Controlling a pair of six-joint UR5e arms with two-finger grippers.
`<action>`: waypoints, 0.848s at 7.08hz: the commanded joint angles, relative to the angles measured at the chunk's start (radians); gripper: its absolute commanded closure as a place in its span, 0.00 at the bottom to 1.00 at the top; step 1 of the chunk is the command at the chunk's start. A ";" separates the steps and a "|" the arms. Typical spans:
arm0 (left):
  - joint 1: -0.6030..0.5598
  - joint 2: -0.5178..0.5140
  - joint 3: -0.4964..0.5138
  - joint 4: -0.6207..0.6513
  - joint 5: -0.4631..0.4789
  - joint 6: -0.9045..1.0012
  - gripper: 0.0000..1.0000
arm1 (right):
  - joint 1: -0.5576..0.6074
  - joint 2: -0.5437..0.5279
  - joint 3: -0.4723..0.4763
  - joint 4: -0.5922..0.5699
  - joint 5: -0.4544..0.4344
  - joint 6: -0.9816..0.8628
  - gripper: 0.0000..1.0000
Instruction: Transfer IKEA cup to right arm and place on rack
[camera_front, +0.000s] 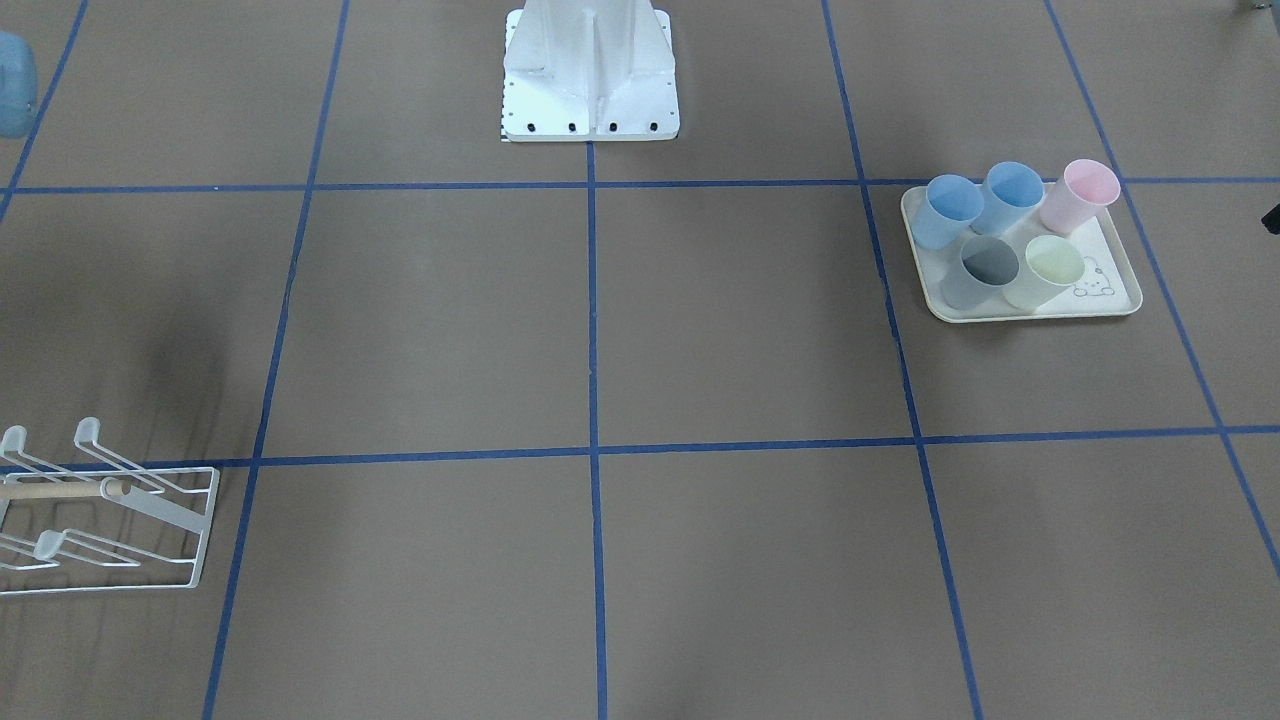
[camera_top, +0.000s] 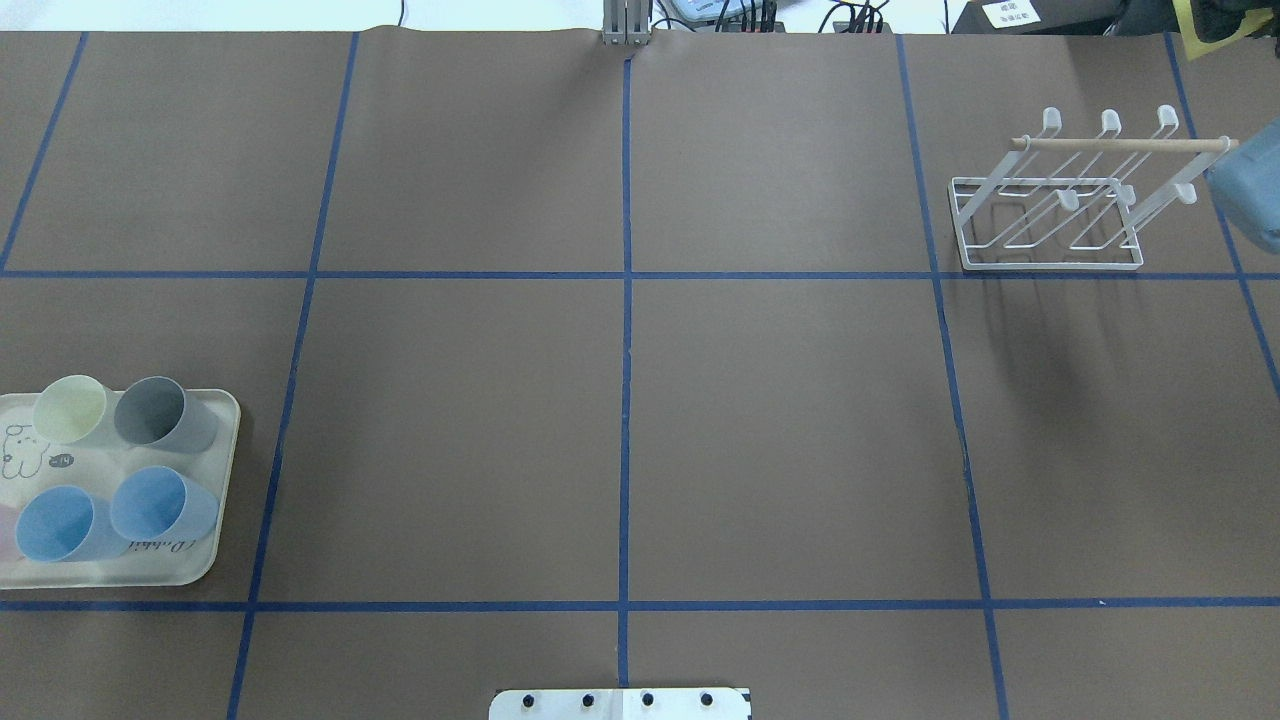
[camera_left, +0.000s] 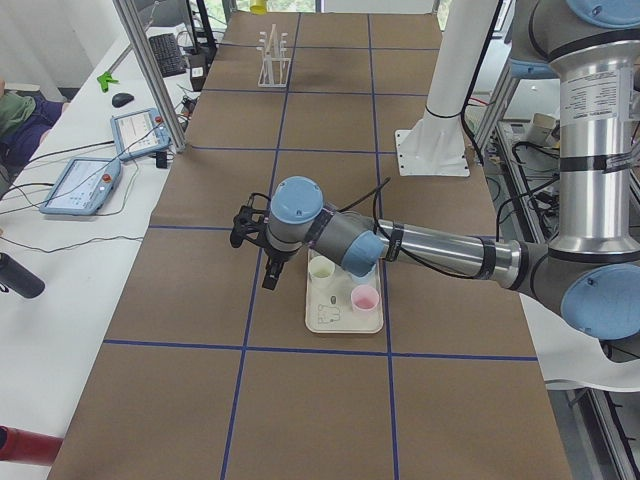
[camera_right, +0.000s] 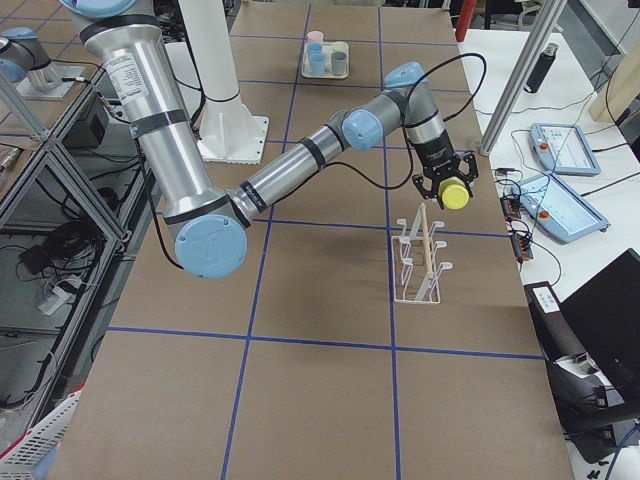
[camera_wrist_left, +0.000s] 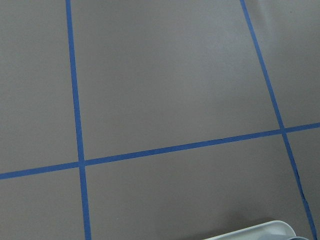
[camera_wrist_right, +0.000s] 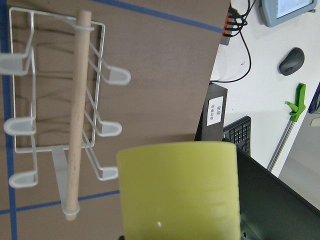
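Note:
My right gripper (camera_right: 455, 188) is shut on a yellow-green cup (camera_right: 457, 196) and holds it in the air just beyond the white wire rack (camera_right: 420, 255), near the table's edge. In the right wrist view the cup (camera_wrist_right: 177, 192) fills the lower middle, with the rack (camera_wrist_right: 60, 115) and its wooden dowel to its left. The rack's prongs are bare. My left gripper (camera_left: 270, 268) shows only in the exterior left view, hovering beside the tray (camera_left: 345, 322); it is open.
The cream tray (camera_front: 1020, 312) holds two blue cups (camera_front: 950, 210), a pink cup (camera_front: 1080, 195), a grey cup (camera_front: 985, 270) and a pale yellow cup (camera_front: 1045, 270). A white post (camera_front: 590, 75) stands at the middle of the table's long edge. Blue tape lines grid the brown table.

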 joint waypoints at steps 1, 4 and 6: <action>-0.001 0.000 -0.003 0.000 -0.005 -0.003 0.00 | -0.012 0.005 -0.107 0.084 -0.078 -0.087 0.85; 0.000 -0.001 0.002 0.000 -0.005 -0.005 0.00 | -0.133 0.022 -0.135 0.090 -0.276 -0.048 0.80; 0.002 -0.002 0.002 0.001 -0.005 -0.006 0.00 | -0.167 0.009 -0.141 0.090 -0.297 -0.017 0.80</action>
